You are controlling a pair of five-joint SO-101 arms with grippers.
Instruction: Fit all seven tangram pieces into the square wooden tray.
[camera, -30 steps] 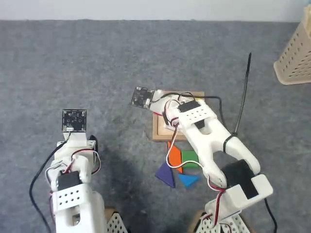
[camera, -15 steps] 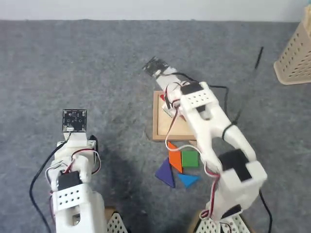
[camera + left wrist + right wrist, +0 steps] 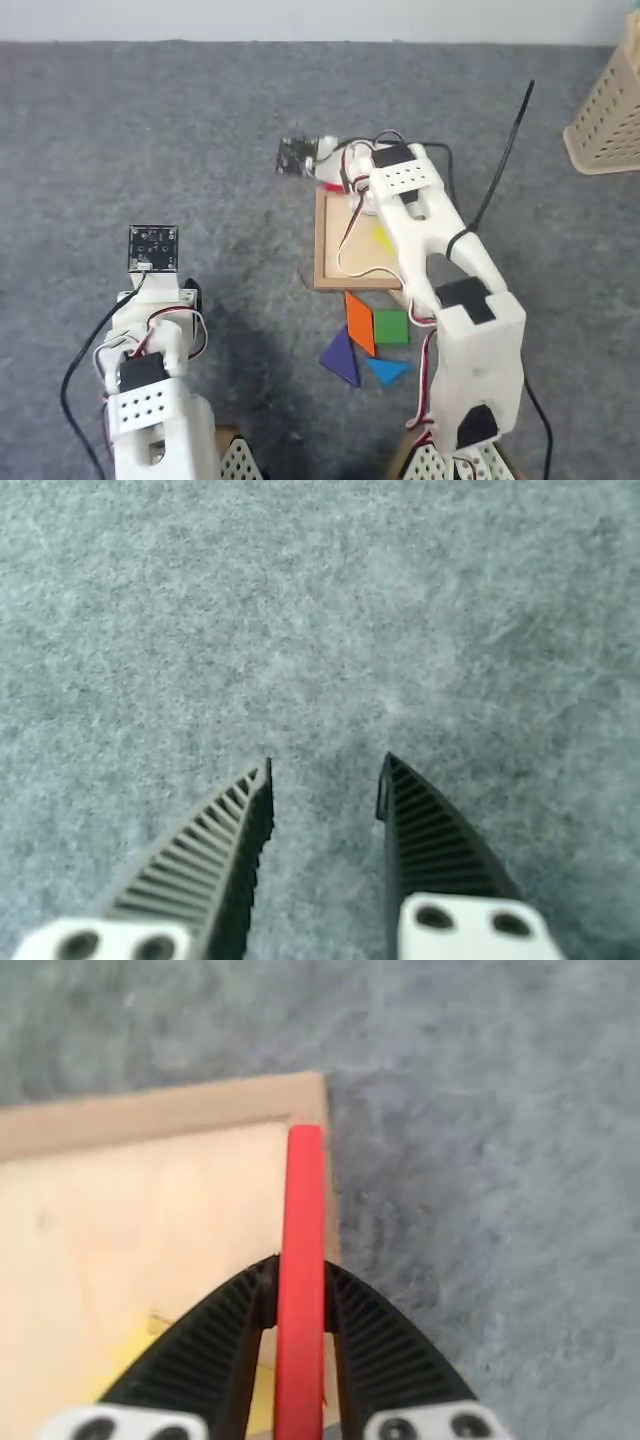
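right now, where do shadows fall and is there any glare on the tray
High view: soft shadow on the grey carpet beside the left arm; wooden tray shows no glare. Right wrist view: red piece in the right pincer glare-free, faint darker band on carpet past the tray's edge. Left wrist view: carpet evenly lit.

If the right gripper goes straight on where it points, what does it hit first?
The red piece in the right gripper would likely touch the corner of the wooden tray first; depth is unclear.
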